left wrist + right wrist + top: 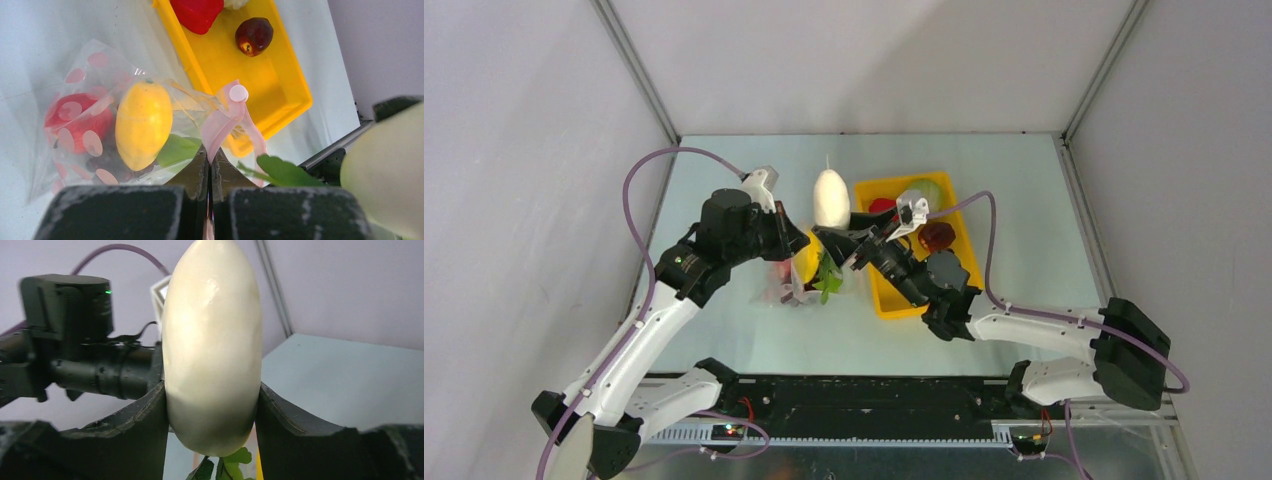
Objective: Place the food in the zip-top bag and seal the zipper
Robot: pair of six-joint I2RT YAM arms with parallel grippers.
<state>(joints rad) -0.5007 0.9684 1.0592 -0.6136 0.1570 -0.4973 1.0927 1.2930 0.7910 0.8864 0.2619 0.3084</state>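
Note:
The clear zip-top bag [80,125] with pink dots lies left of the yellow tray and holds a yellow fruit [143,122], a red piece [75,117] and dark grapes [107,162]. My left gripper [210,156] is shut on the bag's pink zipper strip [220,125] at the mouth; it also shows in the top view [796,240]. My right gripper [210,405] is shut on the white radish [212,345], root end pointing away, green leaves [227,462] below. In the top view the radish [830,197] is held above the bag [789,285], beside the left gripper.
The yellow tray [894,300] stands right of the bag, with a red pepper [197,12], a dark red apple [254,35] and the pale cabbage [927,190] in it. Grey walls enclose the table on three sides.

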